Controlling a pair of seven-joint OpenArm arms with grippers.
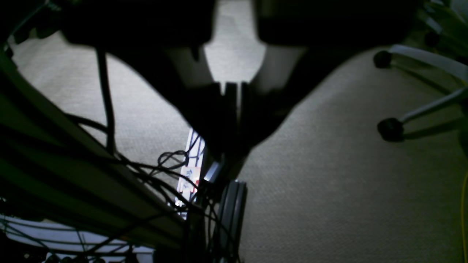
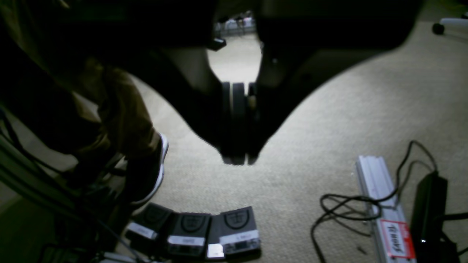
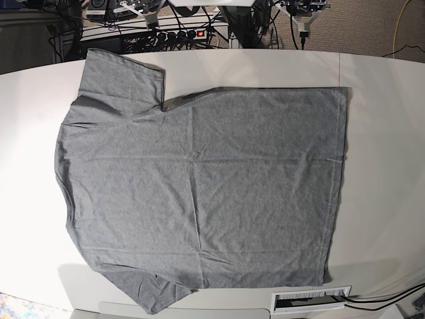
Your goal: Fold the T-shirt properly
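Across the white table (image 3: 378, 166), from its left edge toward its right, one T-shirt (image 3: 199, 179) is spread flat and unfolded; the shoulder end is laid toward the left edge, the straight hem toward the right, well short of the right edge; one sleeve is extended toward the far left corner, the other is carried to the near edge, its tip at the lip; the cloth is smoothed with only faint creases, a layout judged to offer every edge and corner for a first fold; no fold is yet made.

Right gripper (image 2: 236, 160): seen in the right wrist view and the base view; jaws pressed together, nothing between them; hung over carpet (image 2: 310, 120) beside foot pedals (image 2: 204, 233) and a person's shoe (image 2: 146, 175), off the table entirely.

Left gripper (image 1: 230, 91): seen in the left wrist view and the base view; jaws likewise clenched on nothing; hung over carpet, cables (image 1: 172, 160) and a chair base (image 1: 420, 91) nearby.

Both grippers appear in the base view, beyond the table's far edge; both are judged parked below or beside the table, leaving the garment unobstructed; the T-shirt is well apart from both and untouched.
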